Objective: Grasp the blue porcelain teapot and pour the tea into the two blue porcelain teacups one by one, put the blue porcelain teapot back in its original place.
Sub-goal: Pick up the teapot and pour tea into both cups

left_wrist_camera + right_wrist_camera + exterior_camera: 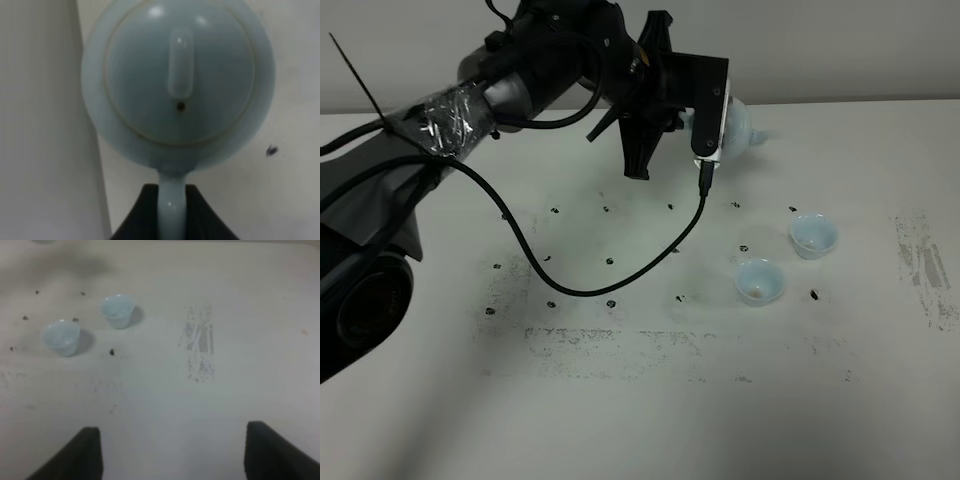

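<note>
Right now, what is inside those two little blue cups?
The nearer cup shows a small brownish speck on its pale inside; the farther cup looks bare. Whether either holds clear liquid cannot be told.

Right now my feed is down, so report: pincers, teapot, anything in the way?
Left pincer shut on teapot handle. Right pincer open, empty. Near teacup and far teacup upright; nothing between them and teapot.

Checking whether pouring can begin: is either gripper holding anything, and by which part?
The left gripper holds the small round pale-blue porcelain teapot by its loop handle. The right gripper is open, holding nothing.
</note>
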